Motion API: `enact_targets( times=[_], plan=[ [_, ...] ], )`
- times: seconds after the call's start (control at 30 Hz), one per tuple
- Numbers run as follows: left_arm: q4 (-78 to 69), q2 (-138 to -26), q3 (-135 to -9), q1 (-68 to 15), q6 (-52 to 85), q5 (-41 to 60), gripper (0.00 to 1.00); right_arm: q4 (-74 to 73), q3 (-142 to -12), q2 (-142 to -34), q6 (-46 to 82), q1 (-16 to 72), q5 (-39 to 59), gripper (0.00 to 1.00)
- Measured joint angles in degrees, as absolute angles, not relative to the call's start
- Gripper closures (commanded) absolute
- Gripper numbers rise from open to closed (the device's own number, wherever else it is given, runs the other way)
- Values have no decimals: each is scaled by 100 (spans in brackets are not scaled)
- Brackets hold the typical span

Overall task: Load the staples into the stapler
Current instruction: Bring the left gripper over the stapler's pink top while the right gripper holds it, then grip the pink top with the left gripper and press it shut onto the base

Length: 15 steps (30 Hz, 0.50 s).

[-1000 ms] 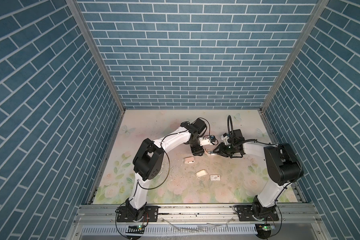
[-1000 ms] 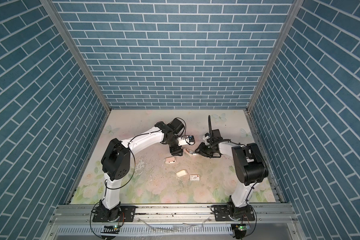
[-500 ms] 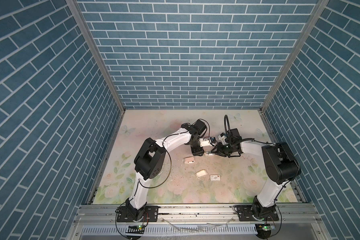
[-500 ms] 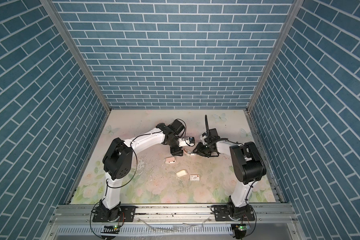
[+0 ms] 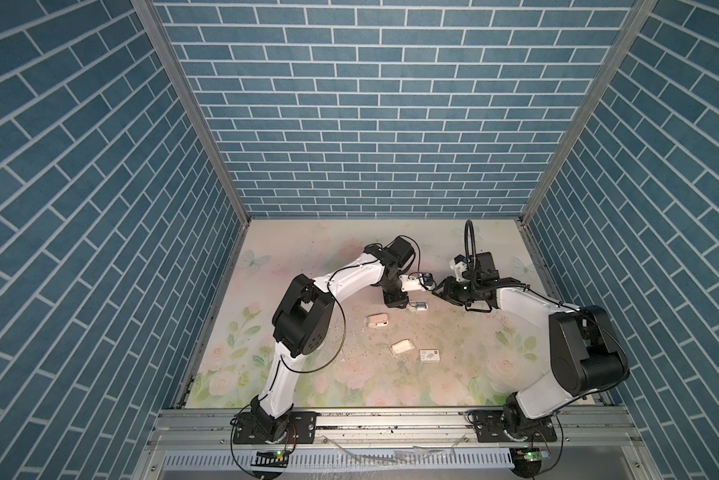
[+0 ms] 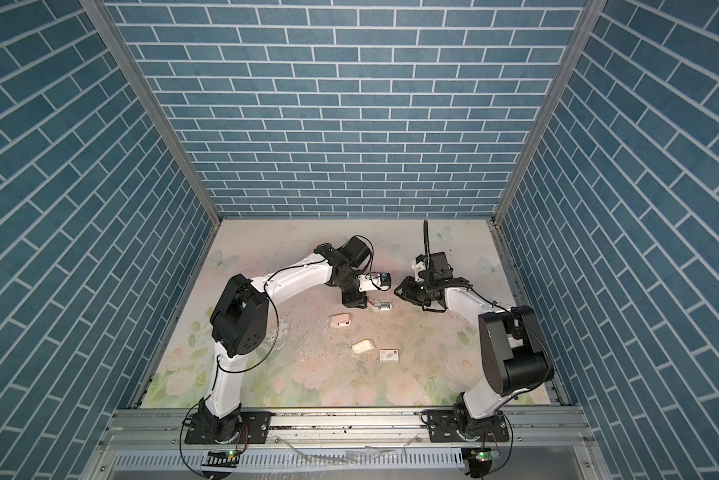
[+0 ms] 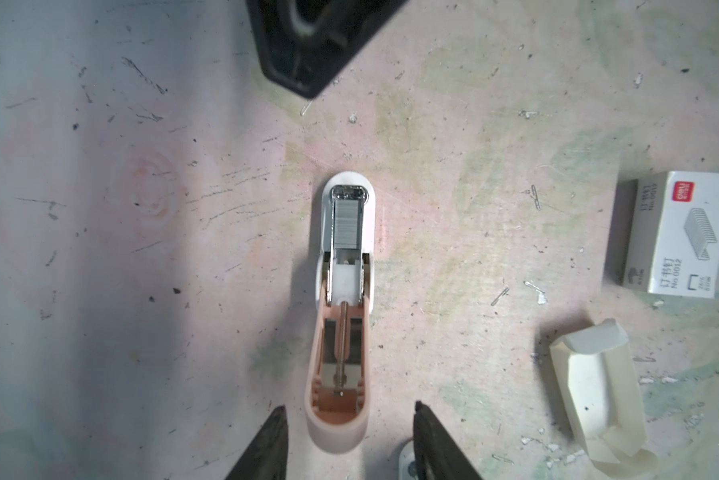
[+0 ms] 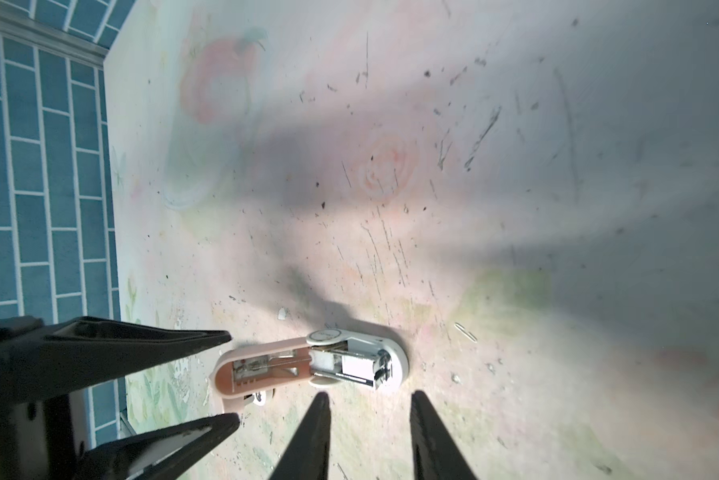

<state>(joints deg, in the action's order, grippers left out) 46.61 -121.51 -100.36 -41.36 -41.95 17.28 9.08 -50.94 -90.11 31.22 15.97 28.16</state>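
Left gripper — partly open, empty — sits round the pink lid of the stapler; pinch softly, fold it slowly onto the staples.

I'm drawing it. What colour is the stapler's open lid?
Pale pink lid, clearest in the left wrist view.

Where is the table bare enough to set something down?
Bare: the far strip of table along the back wall; the near strip between box and front rail. Crowded: the middle, with both pairs of jaws by the stapler, and the tray beside the box.
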Motion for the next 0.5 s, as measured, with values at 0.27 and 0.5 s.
enact_targets(
  times=[0.27,0.5],
  plan=[
    [4777,-12195,-10160,-4136,-4233,1813,56,1039,-4709,-8879,3131,1525,2700,68],
    [4866,-12317,-10226,-4136,-4294,1806,56,1127,-4587,-8820,3166,1525,2724,73]
  ],
)
